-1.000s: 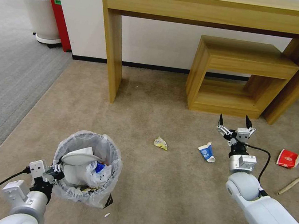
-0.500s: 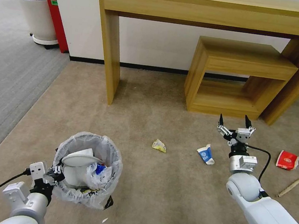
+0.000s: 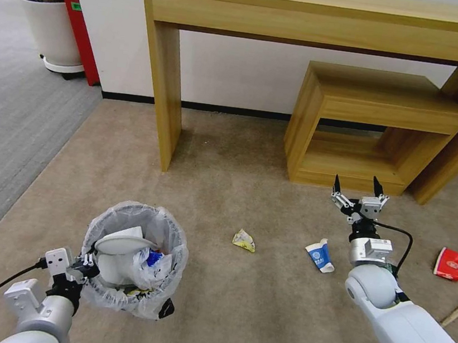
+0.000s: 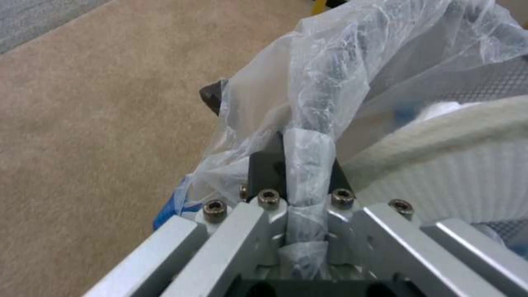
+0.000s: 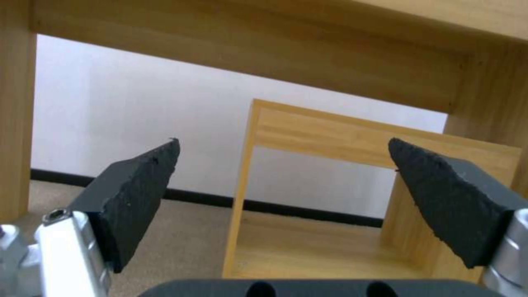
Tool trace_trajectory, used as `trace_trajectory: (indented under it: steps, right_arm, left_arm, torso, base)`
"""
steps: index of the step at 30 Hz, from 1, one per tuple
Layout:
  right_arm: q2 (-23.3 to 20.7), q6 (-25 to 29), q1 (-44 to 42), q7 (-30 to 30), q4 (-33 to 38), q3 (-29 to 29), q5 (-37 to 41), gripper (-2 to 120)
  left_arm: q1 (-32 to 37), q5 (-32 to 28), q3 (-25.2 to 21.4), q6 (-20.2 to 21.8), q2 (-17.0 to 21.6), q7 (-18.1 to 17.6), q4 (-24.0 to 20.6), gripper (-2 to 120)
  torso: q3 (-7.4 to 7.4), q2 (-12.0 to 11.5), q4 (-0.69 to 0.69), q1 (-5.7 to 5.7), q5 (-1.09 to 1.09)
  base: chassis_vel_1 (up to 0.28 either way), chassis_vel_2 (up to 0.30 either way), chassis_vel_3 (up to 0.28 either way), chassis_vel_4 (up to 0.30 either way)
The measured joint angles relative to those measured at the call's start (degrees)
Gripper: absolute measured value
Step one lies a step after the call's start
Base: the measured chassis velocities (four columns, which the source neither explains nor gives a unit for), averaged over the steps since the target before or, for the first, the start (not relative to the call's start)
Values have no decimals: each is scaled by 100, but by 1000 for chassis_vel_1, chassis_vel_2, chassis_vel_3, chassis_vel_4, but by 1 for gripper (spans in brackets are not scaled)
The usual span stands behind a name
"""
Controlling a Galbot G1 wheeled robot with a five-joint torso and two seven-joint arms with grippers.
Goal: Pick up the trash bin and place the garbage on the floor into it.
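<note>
Gripping the liner-wrapped rim, the left gripper [image 3: 83,266] carried the trash bin [image 3: 133,254] at seven o'clock; the right gripper [image 3: 357,187], jaws released, hovered beyond the blue-white carton [image 3: 321,256], ready for pickup.

The left gripper [image 3: 85,265] sat low with its jaws pinched together, while the right gripper [image 3: 357,187] reached forward, fingers spread.

Trash bin [image 3: 133,260] left of carton [image 3: 321,256] on floor [image 3: 233,307]
</note>
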Motion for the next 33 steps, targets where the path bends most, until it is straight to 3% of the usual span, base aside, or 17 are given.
trace_trajectory:
  steps: [33]
  right_arm:
    - [-47,227,59,-230,-97,-300,295,97]
  left_arm:
    - [-15,118,23,-34,-122,17,86,1]
  torso:
    - [0,0,1,0,0]
  base:
    - [-64,67,66,-62]
